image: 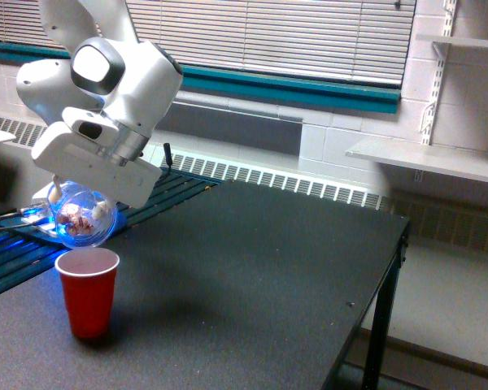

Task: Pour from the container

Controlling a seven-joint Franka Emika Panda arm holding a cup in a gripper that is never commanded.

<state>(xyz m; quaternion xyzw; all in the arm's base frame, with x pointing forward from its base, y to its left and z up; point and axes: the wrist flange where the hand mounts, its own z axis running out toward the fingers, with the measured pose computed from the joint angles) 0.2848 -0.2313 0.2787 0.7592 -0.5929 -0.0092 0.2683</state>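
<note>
Clear container tilts steeply over red cup.

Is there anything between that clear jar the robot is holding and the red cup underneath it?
Nothing visible. The container hangs tilted just above the red cup, with only open air between them over the table.

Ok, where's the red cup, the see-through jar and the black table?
red cup (87, 296), exterior view, its outer wall.
see-through jar (82, 216), exterior view, its rounded side.
black table (260, 276), exterior view, bare top.
</note>
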